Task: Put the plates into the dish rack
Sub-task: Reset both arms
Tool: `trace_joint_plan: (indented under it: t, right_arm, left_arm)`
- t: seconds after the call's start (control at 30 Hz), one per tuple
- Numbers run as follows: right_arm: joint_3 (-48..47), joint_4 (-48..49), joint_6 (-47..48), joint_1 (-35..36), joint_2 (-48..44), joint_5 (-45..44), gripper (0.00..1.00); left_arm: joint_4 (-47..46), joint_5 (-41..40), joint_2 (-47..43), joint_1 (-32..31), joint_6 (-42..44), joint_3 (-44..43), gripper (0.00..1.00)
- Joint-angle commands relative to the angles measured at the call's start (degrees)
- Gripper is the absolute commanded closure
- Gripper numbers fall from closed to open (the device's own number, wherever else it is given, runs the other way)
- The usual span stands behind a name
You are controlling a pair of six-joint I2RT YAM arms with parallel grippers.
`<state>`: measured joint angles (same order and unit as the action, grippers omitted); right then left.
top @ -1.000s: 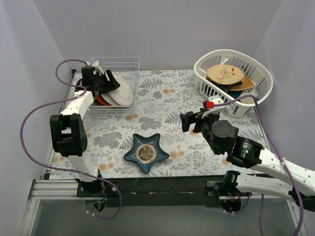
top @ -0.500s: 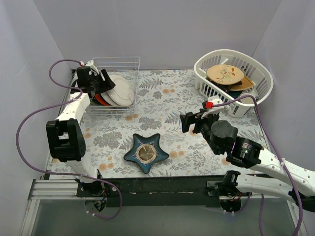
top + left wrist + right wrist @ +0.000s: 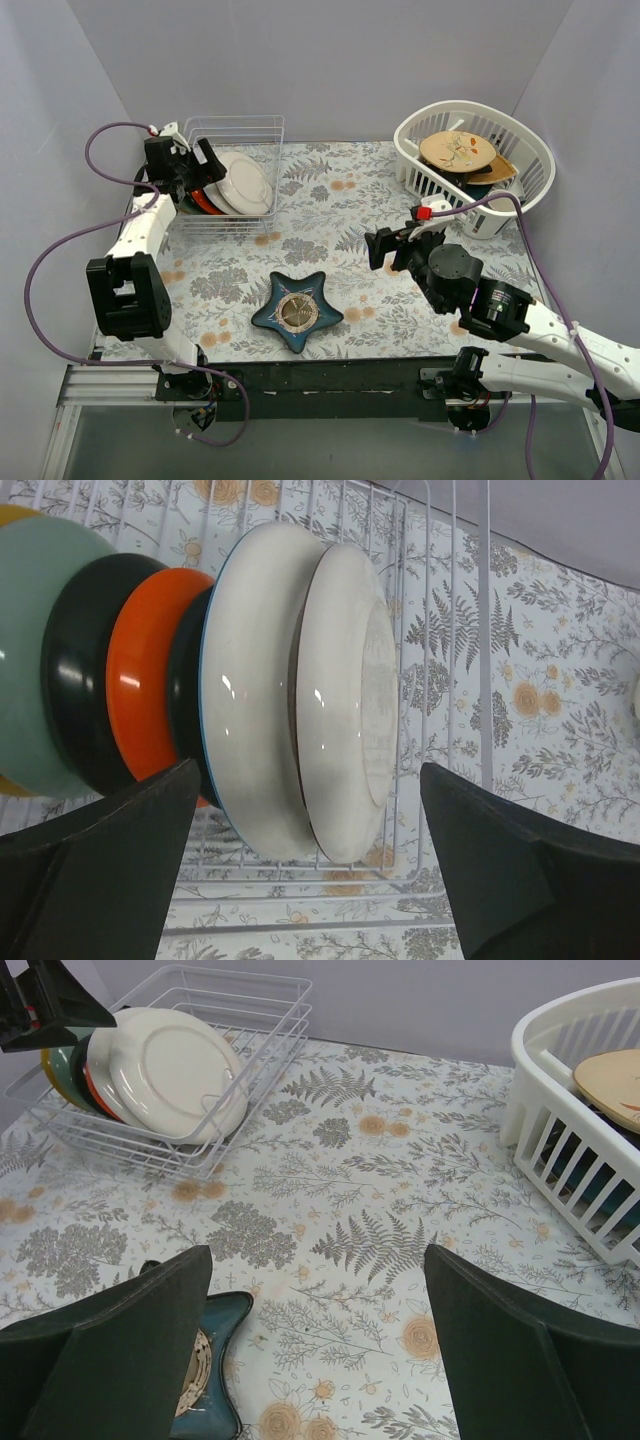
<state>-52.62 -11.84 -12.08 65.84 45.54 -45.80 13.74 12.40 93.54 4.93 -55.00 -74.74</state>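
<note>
Shows the plates [image 3: 243, 181] standing on edge in the dish rack [image 3: 262, 124] at the far left of the table [image 3: 330, 205], left pincer [image 3: 310, 770] wide and empty just beside them, right pincer [image 3: 318, 1250] wide and empty mid-table, loading apparently complete, only withdrawal left.

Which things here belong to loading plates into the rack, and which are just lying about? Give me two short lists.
Job in hand:
plates, standing on edge in the rack
dish rack

Just lying about:
star-shaped blue dish
white slotted basket
tan plate on top of the basket's dishes
</note>
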Motion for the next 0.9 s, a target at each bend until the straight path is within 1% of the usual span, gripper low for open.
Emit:
trace_joint_plan:
  t: [0.0, 0.27, 0.47, 0.57, 0.63, 0.77, 0.83, 0.87]
  right_arm:
    - [-0.73, 2.61, -0.32, -0.54, 0.86, 0.45, 0.04]
    - [-3.01, 1.11, 1.17, -0.63, 3.06, 2.82, 0.03]
    - [-3.28, 2.69, 4.34, -0.63, 2.54, -1.57, 0.01]
    - [-3.02, 2.61, 7.06, -0.63, 1.49, -2.54, 0.01]
    - [-2.66, 1.38, 7.51, -0.63, 0.7, -3.41, 0.01]
    - [-3.45, -6.17, 4.7, -0.63, -0.8, -3.68, 0.02]
    - [-2.58, -7.76, 3.65, -0.63, -2.98, -3.16, 0.01]
    - [-0.57, -7.59, 3.46, -0.63, -3.87, -3.15, 0.01]
  left_arm:
    - [0.85, -2.47, -7.57, 0.26, 0.77, 1.26, 0.02]
    - [1.99, -1.16, -15.92, 0.26, 0.78, 3.9, 0.02]
    - [1.82, 2.8, -23.65, -0.01, -0.54, 9.25, 0.02]
    - [1.47, 2.71, -28.49, -0.09, -1.95, 12.6, 0.02]
    - [2.26, 2.45, -31.38, -0.01, -3.18, 14.44, 0.02]
    - [3.84, 2.45, -36.56, -0.18, -4.41, 18.04, 0.02]
    - [4.8, 1.49, -39.03, -0.27, -4.59, 19.62, 0.02]
    - [5.07, 1.48, -41.31, -0.27, -4.59, 21.2, 0.02]
